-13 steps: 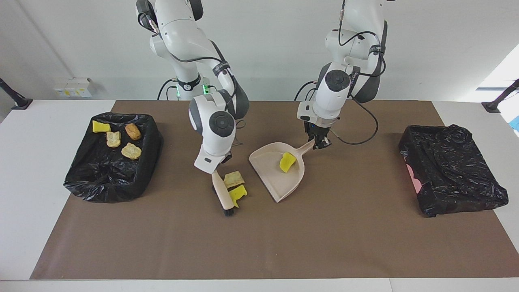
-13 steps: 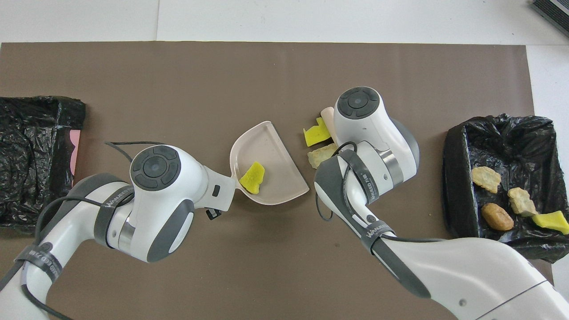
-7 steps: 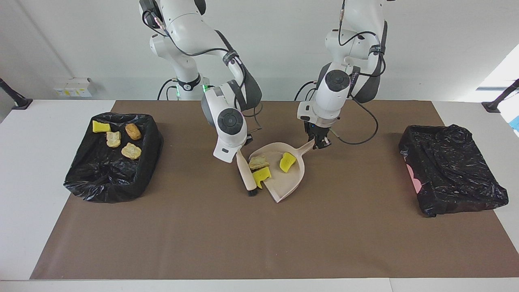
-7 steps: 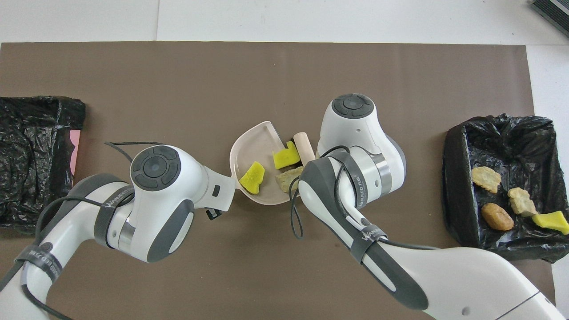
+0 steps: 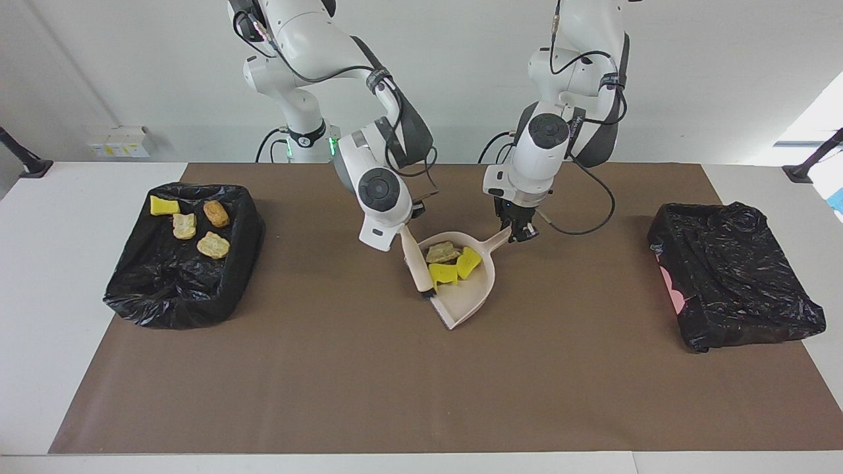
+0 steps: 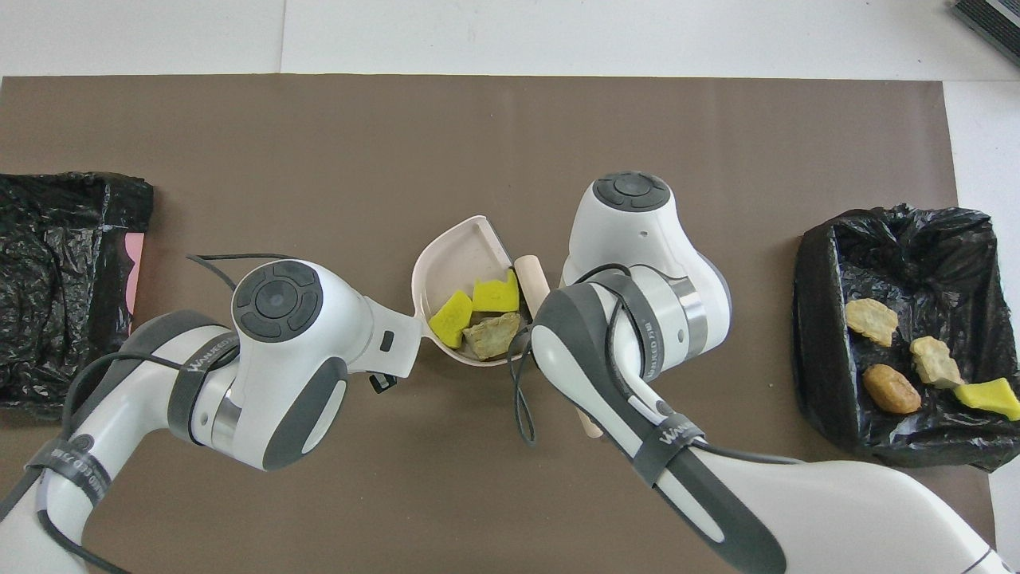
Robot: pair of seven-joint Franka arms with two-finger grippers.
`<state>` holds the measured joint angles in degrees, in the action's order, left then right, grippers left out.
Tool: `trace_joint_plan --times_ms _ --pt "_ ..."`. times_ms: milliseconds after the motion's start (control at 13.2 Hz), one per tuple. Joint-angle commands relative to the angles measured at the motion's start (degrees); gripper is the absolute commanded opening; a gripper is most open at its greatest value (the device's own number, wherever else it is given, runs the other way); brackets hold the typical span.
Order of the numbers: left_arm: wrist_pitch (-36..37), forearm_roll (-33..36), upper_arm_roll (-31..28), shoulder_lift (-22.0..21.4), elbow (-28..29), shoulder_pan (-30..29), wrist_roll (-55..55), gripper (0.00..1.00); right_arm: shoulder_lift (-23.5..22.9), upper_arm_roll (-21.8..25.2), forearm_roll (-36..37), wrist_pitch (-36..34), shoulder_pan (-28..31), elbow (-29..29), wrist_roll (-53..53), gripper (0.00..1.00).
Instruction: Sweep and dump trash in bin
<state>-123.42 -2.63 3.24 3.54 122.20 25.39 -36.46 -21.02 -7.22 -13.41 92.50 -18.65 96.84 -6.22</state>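
You see trash (image 5: 450, 263): two yellow, one tan scrap, mid-frame in dustpan (image 5: 469, 299) | tan and one yellow swept in since before | left gripper (image 5: 518, 232) grasps dustpan; right gripper (image 5: 409, 232) grasps brush (image 5: 417, 270)

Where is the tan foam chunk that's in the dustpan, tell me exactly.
The tan foam chunk lies in the dustpan mid-table, touching two yellow sponge pieces, on their robot-ward side, beside the brush.

7 trash scraps (image 5: 452, 263), 2 bins (image 5: 178, 263), 1 dustpan (image 5: 464, 299), 1 brush (image 5: 416, 266)
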Motion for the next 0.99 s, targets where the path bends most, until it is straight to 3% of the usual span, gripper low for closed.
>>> trace_joint_plan --times_ms 0,303,683,910 --pt "-0.77 -0.88 -0.34 -0.9 0.32 0.19 0.25 0.0 5.09 -0.34 1.0 -4.25 4.31 1.34 -1.51 0.0" --pt "-0.42 -2.89 -0.42 -1.16 0.15 -0.51 0.51 0.0 10.45 -0.34 4.09 -8.82 8.01 1.25 -1.95 0.0" --pt "0.55 -3.87 -0.51 -6.07 -0.38 -5.42 7.89 0.0 17.05 -1.04 8.66 -11.38 6.96 0.9 -3.71 0.0" --pt "9.04 -3.87 -0.6 -7.67 -4.32 -10.07 7.9 0.0 18.99 -1.31 7.52 -12.0 3.62 2.38 -7.73 0.0"
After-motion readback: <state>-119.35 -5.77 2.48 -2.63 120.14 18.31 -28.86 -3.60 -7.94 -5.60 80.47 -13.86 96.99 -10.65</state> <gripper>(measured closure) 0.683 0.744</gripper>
